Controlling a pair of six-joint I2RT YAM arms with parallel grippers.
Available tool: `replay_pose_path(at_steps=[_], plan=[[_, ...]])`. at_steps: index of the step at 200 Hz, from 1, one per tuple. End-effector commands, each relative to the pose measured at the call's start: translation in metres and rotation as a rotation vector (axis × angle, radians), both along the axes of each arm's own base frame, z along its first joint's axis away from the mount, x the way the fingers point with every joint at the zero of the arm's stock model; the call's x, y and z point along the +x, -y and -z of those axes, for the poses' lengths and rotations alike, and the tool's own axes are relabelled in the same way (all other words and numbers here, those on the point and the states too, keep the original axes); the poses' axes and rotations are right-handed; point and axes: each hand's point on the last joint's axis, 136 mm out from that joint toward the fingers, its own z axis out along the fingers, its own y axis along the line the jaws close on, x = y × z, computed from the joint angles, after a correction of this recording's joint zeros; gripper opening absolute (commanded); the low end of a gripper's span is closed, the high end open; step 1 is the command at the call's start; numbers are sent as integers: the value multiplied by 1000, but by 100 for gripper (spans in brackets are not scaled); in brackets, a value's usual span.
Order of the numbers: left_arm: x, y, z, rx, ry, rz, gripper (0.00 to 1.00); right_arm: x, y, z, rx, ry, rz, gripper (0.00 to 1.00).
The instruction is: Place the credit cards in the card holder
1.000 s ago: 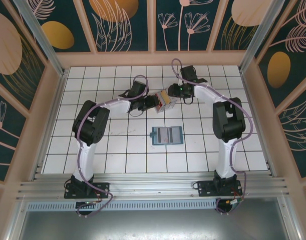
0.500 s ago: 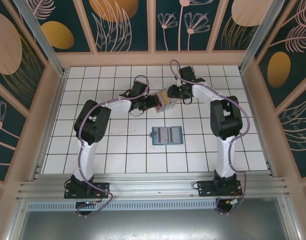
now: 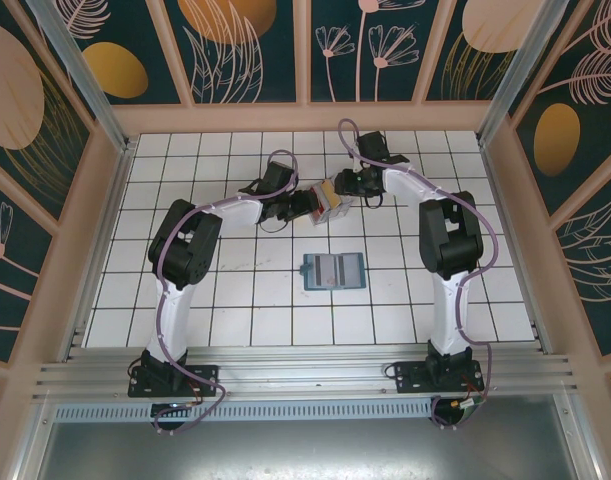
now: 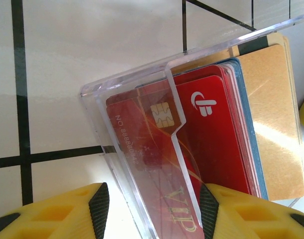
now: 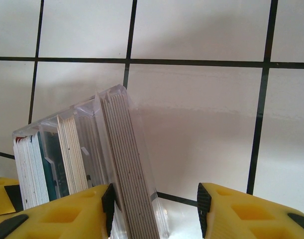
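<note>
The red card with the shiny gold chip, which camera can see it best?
The left wrist view. It faces the red card through the clear box, so its chip and gold lettering show. The right wrist view sees the cards edge-on, as thin stripes. In the top view the box is small.

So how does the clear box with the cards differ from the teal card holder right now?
The clear box is see-through plastic, packed with cards; the card holder is teal with pale pocket pages. The clear box stands up on edge, tilted; the card holder lies open and flat on the tiles in front of it. Both are small and rectangular, made to hold cards.
</note>
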Motion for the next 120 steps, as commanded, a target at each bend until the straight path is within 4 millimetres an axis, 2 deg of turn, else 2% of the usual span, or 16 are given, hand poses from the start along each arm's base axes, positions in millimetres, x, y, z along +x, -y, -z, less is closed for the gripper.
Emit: replay_pose_path(at_steps=[1, 120], plan=[[-10, -10, 23, 38, -57, -18, 53, 8, 11, -24, -39, 49, 22, 48], [-12, -12, 24, 44, -61, -20, 53, 10, 15, -44, -35, 91, 34, 47]])
